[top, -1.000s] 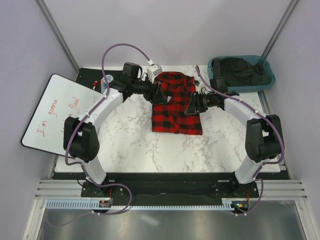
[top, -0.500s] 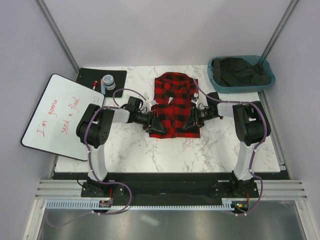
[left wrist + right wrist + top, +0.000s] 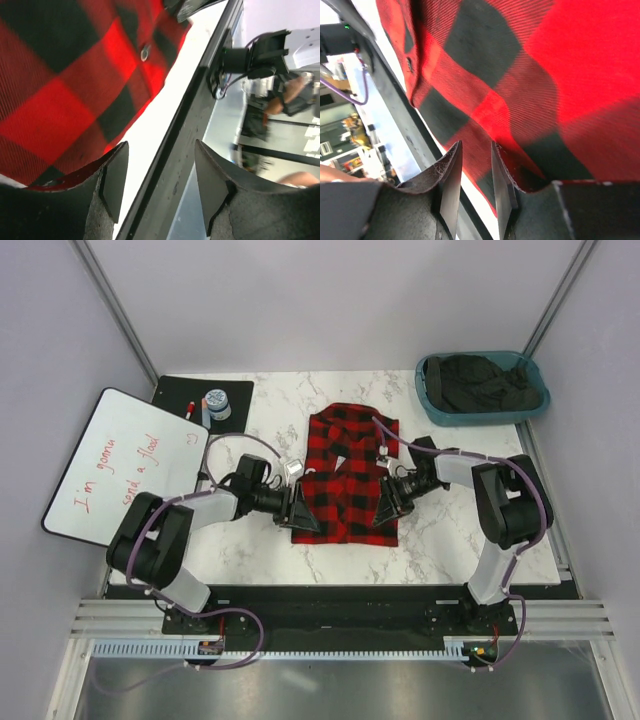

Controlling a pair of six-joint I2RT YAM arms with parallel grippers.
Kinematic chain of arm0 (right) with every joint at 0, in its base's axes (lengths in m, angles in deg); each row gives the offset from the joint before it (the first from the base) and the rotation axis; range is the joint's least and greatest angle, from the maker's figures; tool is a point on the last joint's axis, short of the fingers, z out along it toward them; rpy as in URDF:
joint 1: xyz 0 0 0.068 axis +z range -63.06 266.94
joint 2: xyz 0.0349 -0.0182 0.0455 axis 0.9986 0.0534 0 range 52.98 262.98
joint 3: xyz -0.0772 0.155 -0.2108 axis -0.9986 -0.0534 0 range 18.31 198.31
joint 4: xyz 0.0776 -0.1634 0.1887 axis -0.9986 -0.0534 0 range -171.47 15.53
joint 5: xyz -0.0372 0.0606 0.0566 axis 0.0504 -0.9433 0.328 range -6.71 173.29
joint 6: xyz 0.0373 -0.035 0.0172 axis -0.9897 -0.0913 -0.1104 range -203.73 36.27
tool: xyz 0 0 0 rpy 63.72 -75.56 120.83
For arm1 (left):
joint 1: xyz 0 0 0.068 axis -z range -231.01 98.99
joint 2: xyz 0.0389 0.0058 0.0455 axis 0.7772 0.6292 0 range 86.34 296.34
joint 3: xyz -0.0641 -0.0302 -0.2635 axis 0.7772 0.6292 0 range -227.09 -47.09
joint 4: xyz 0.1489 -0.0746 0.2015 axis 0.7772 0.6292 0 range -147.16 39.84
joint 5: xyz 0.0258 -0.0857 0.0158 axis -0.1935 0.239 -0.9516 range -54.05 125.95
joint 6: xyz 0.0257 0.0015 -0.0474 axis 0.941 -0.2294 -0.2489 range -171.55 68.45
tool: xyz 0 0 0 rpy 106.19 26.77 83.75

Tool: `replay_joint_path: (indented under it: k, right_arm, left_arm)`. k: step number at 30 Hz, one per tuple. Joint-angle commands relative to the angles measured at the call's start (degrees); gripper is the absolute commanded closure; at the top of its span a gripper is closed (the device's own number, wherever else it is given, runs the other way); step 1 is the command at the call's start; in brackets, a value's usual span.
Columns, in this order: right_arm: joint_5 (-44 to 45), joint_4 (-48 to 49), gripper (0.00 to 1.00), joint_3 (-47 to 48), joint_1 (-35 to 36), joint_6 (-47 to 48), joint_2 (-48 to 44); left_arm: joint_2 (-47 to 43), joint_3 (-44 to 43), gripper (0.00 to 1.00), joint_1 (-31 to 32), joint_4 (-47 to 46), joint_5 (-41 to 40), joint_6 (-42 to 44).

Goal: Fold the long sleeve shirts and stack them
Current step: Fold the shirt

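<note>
One of the long sleeve shirts, a red-and-black check flannel (image 3: 345,475), lies flat on the marble table (image 3: 250,550), collar toward the far side. My left gripper (image 3: 306,521) sits low at the shirt's near-left hem. In the left wrist view the left gripper (image 3: 160,150) is open, showing only table and black edge in the gap; the shirt (image 3: 60,75) lies against the outer side of one finger. My right gripper (image 3: 384,515) is at the near-right hem. The right gripper (image 3: 476,150) stands narrowly open, and the shirt (image 3: 545,60) rests over one finger's outer side.
A teal bin (image 3: 530,405) holding dark clothing stands at the far right. A whiteboard (image 3: 120,465) with red writing leans off the left edge. A black mat (image 3: 175,392) with a marker and small jar (image 3: 216,401) lies far left. The table's black front rail (image 3: 340,595) is just beyond the hem.
Both grippers have travelled toward the near edge along the shirt's sides, and the shirt has slid nearer with them. Both pairs of jaws have narrowed slightly.
</note>
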Motion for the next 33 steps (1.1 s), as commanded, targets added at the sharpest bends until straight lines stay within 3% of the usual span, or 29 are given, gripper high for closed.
replay_joint_path:
  k: [1,4,6,14,18,24,30,32,33]
  right_arm:
    - [1.28,-11.29,0.62,8.82,-3.35,9.84,-2.28]
    - [2.85,-10.24,0.61,14.17,-3.53,6.85,-2.37]
    - [8.79,-8.67,0.61,15.85,-3.54,5.18,-2.02]
    - [24.03,-7.07,0.55,24.21,-4.32,4.47,2.28]
    - [26.32,-6.90,0.52,24.56,-4.50,4.47,3.69]
    - [22.11,-7.16,0.48,24.04,-4.50,3.33,5.97]
    - [17.28,-6.37,0.58,23.95,-4.59,2.36,7.47]
    - [17.27,-6.37,0.80,23.95,-4.68,2.45,7.30]
    - [17.10,-6.63,0.87,23.86,-5.02,2.71,6.86]
  left_arm:
    - [-6.29,-7.33,0.39,-0.27,6.61,-4.52,7.10]
    - [-3.40,-17.94,0.41,-0.36,14.10,-12.95,16.15]
    - [0.80,-22.09,0.42,-0.27,17.63,-19.09,22.37]
    - [16.20,-42.75,0.34,1.49,33.98,-25.28,44.79]
    - [20.07,-46.98,0.30,2.28,35.05,-22.13,49.65]
    - [24.64,-50.94,0.31,4.83,35.66,-24.57,51.68]
    - [26.58,-52.61,0.37,6.23,36.01,-24.58,52.46]
    - [26.58,-52.61,0.47,6.50,36.10,-22.57,53.08]
    - [26.06,-52.61,0.61,6.58,36.19,-22.03,53.17]
